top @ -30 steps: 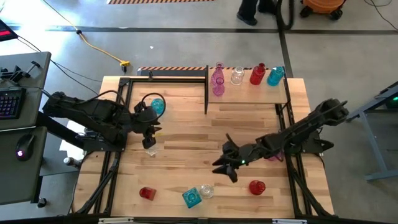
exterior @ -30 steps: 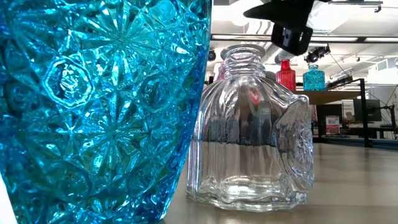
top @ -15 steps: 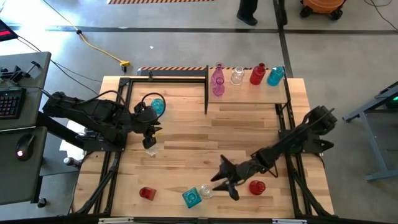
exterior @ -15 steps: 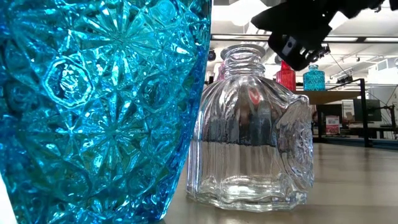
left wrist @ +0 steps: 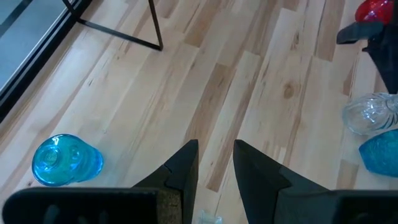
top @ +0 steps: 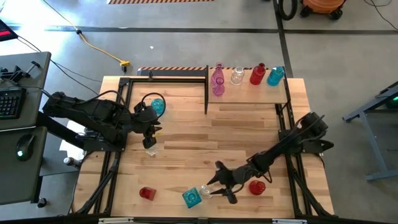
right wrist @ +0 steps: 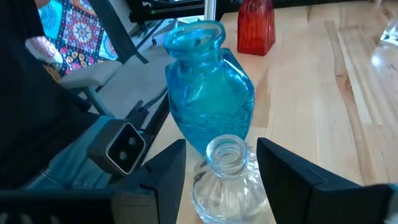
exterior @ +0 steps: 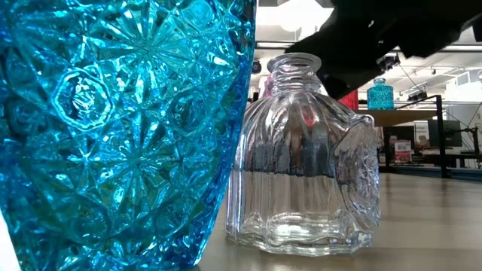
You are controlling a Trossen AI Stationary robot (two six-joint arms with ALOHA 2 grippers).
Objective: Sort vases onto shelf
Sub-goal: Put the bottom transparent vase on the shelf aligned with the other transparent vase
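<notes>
A clear glass vase [right wrist: 225, 177] stands upright on the table near its front edge, close beside a teal vase [right wrist: 208, 93]. My right gripper [right wrist: 221, 147] is open. Its fingers stand on either side of the clear vase's neck with a gap on both sides. In the high view, this gripper [top: 215, 186] is low and right of the two vases. My left gripper [left wrist: 214, 155] hangs at mid-left, open by a narrow gap with nothing between its fingers. The shelf [top: 249, 93] at the far right carries pink, clear, red and teal vases.
Red vases [top: 257, 186] stand at the near left [top: 147, 193] and beside my right arm. A teal vase [top: 157, 106] and a small clear one [top: 151, 149] sit by my left gripper. Bare wood lies in the table's middle.
My right gripper has come down toward the table's near edge and left to the clear vase, rolling about its own axis on the way. Its fingers now flank the vase's neck. The vases have stayed put.
</notes>
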